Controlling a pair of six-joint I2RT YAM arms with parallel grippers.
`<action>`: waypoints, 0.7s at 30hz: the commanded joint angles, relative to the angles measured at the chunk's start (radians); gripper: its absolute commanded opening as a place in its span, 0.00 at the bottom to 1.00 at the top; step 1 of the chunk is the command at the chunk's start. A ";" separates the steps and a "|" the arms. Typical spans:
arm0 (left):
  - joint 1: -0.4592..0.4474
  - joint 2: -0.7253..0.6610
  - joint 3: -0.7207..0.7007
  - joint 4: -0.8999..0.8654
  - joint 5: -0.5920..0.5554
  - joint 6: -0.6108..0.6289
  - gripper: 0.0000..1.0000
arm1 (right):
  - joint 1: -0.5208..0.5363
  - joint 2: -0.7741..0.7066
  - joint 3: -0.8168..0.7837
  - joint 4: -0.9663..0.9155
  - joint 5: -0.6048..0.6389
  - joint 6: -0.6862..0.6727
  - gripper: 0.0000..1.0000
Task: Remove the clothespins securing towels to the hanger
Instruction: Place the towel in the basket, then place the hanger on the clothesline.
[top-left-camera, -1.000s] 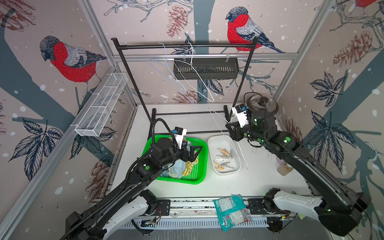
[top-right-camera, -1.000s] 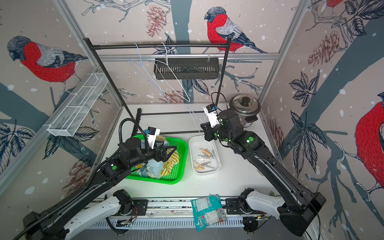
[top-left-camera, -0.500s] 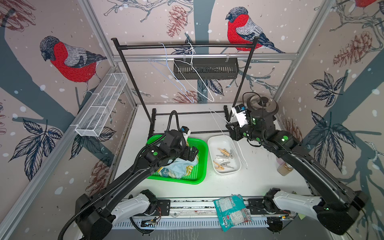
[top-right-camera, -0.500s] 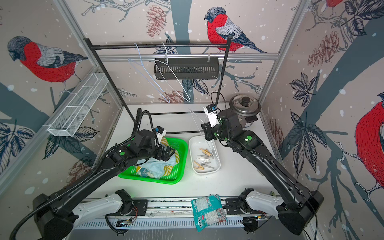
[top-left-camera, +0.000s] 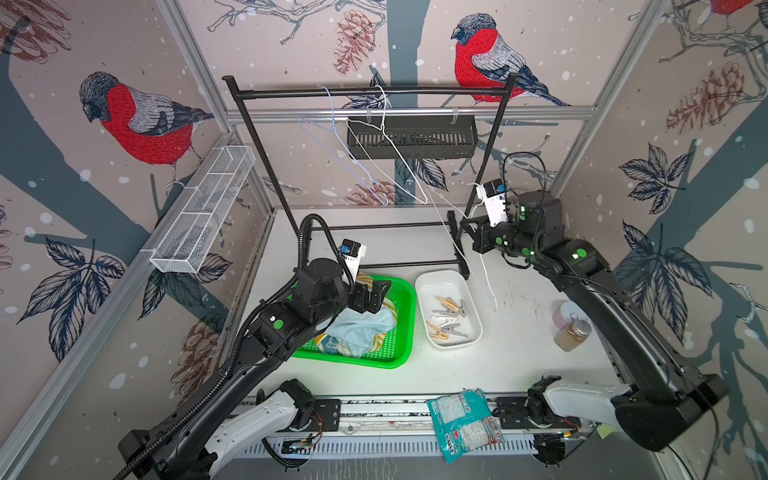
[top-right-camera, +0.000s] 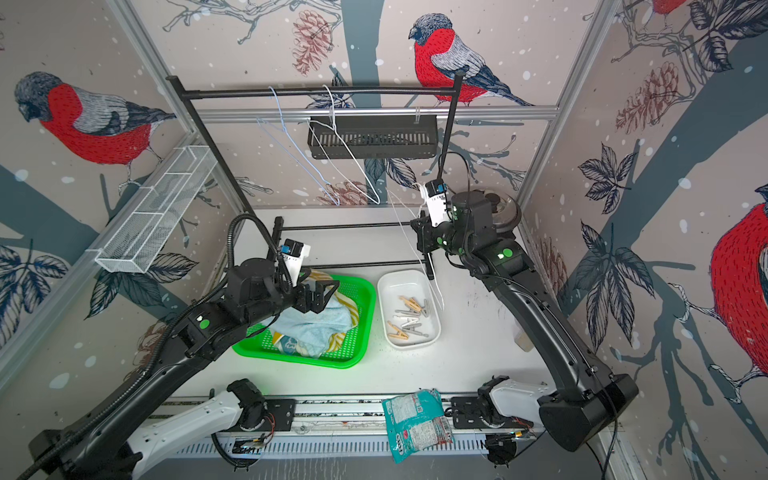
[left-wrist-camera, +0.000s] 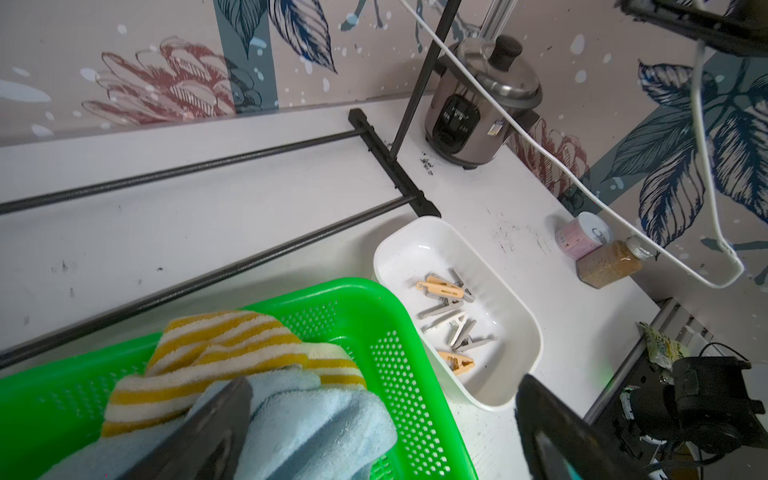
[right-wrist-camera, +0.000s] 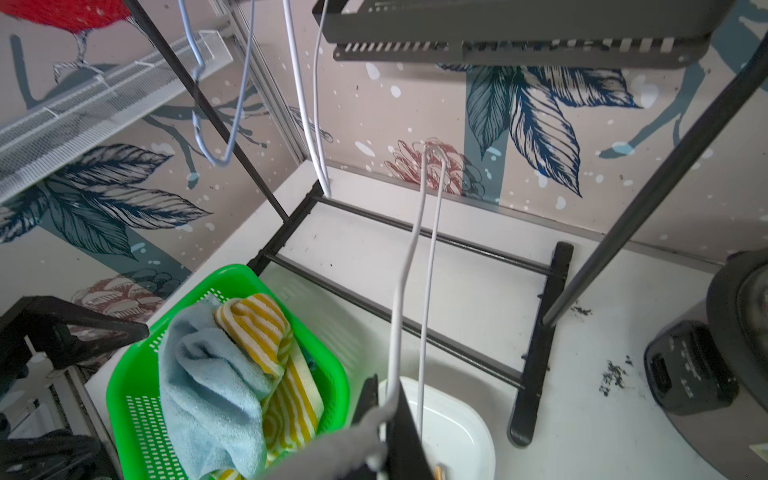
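Left claw (top-left-camera: 374, 296) hangs wide open right over the green basket (top-left-camera: 411, 311) in both top views and holds nothing. The towels (top-left-camera: 365, 328) lie in the basket. The clothespins (top-left-camera: 449, 316) lie in the white tray (top-left-camera: 417, 291) just beside the basket. Right claw (top-left-camera: 473, 232), past the basket, is pinched shut on a bare white hanger (top-left-camera: 489, 293).

In the left wrist view, one open finger (left-wrist-camera: 208, 428) overlaps the blue towel (left-wrist-camera: 311, 424). It is too high above the towel to catch it.

In the right wrist view, the thin hanger wire could slip and swing.
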 joint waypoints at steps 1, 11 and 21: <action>0.002 -0.022 -0.012 0.221 0.043 0.133 0.95 | -0.013 0.018 0.036 0.020 -0.054 -0.029 0.01; -0.016 0.221 0.168 0.448 0.179 0.717 0.69 | -0.031 -0.068 0.048 -0.128 -0.149 -0.036 0.01; -0.072 0.434 0.312 0.574 0.368 1.078 0.69 | -0.028 -0.177 -0.014 -0.237 -0.199 -0.049 0.01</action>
